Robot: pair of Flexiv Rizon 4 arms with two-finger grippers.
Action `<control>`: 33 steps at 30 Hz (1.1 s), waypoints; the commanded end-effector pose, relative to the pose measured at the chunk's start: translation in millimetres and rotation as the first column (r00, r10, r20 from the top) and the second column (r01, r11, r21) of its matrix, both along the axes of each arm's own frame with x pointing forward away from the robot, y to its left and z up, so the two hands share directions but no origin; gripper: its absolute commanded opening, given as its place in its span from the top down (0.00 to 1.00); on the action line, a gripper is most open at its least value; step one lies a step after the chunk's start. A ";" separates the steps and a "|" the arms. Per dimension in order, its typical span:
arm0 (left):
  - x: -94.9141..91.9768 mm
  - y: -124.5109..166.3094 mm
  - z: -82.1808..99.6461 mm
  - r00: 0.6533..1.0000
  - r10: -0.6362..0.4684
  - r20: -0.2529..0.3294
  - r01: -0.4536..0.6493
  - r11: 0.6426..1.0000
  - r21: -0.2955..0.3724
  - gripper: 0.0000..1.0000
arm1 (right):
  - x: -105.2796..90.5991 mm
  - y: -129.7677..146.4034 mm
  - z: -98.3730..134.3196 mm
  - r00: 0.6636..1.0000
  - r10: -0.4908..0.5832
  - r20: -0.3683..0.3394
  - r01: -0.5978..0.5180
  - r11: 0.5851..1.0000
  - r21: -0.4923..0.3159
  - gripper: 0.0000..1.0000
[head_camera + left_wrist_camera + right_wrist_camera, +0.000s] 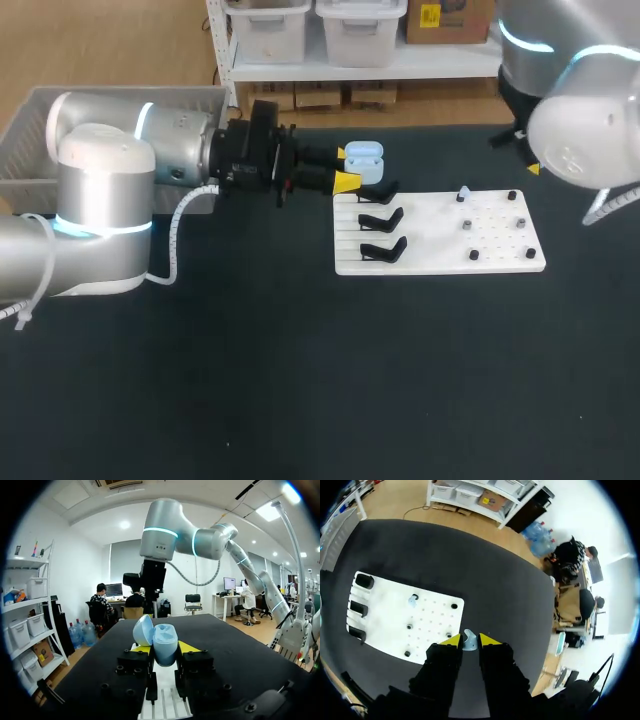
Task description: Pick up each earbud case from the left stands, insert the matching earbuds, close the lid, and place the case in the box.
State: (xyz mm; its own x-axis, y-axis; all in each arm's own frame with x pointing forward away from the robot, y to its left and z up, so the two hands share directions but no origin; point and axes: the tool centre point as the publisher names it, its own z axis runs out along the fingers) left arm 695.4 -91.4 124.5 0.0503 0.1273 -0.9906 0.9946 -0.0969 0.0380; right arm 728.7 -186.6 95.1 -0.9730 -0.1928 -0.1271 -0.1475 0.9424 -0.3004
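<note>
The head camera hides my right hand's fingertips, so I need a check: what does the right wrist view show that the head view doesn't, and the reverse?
Only the right wrist view: the right hand shut on a small light-blue earbud between its yellow tips. Only the head view, clearly: the left hand gripping the open earbud case by the board's farthest stand. Both: the white board, its three black stands, and a second earbud sitting on a peg.
</note>
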 end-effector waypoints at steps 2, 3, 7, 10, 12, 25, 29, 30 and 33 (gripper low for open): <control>-2.0 0.2 -0.7 1.000 0.007 0.004 -0.007 1.000 -0.003 1.00 | -20.2 23.4 28.4 0.997 -0.074 -0.033 0.075 0.997 0.022 1.00; -2.0 0.2 -0.7 1.000 0.007 0.004 -0.007 1.000 -0.003 1.00 | -25.7 27.6 31.4 0.996 -0.082 -0.039 0.083 0.996 0.024 1.00; -2.0 0.2 -0.7 1.000 0.007 0.004 -0.007 1.000 -0.003 1.00 | -49.6 39.8 43.5 0.990 -0.119 -0.073 0.124 0.990 0.063 1.00; -2.0 0.2 -0.7 1.000 0.007 0.004 -0.007 1.000 -0.003 1.00 | -61.8 42.7 48.2 0.989 -0.127 -0.080 0.133 0.988 0.072 1.00; -2.0 0.2 -0.7 1.000 0.007 0.004 -0.007 1.000 -0.003 1.00 | -61.8 42.7 48.2 0.989 -0.127 -0.080 0.133 0.988 0.072 1.00; -2.0 0.2 -0.7 1.000 0.007 0.004 -0.007 1.000 -0.003 1.00 | -61.8 42.7 48.2 0.989 -0.127 -0.080 0.133 0.988 0.072 1.00; -2.0 0.2 -0.7 1.000 0.007 0.004 -0.007 1.000 -0.003 1.00 | -61.8 42.7 48.2 0.989 -0.127 -0.080 0.133 0.988 0.072 1.00; -4.3 -0.4 -1.1 1.000 0.005 0.002 -0.005 1.000 -0.009 1.00 | -61.8 43.6 53.4 0.988 -0.142 -0.068 0.147 0.987 0.073 1.00; -10.3 -3.9 -5.3 1.000 0.007 0.001 -0.007 1.000 -0.015 1.00 | -66.8 46.9 63.4 0.985 -0.163 -0.061 0.168 0.983 0.079 1.00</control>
State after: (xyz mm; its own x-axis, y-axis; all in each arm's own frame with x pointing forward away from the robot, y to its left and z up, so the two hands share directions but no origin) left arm 691.0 -93.4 123.5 0.0474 0.1219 -0.9914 0.9939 -0.1047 0.0347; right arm 670.2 -142.9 149.7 -0.9967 -0.0279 -0.0762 -0.0103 0.9748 -0.2227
